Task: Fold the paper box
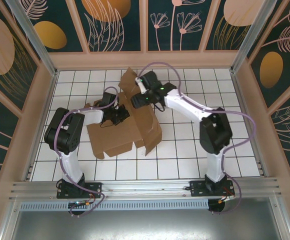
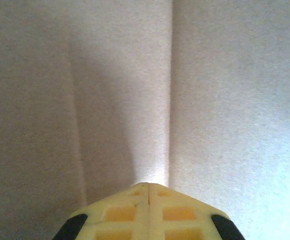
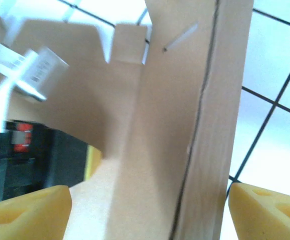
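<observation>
Yellow fingertips of the left gripper are shut tight together with nothing between them. Their tip seems to press on a flat panel of the paper box, just beside a fold line. The cardboard lies about the middle of the tabletop, a little toward its left edge, with its far part raised toward the far edge. At that raised part the right gripper has its jaws spread wide and grips nothing. An upright flap rises between them, closer to the right-hand finger, its long edge running away from the jaws. By my judgement the right arm is the nearer one to fold this flap, while the left pins the base.
</observation>
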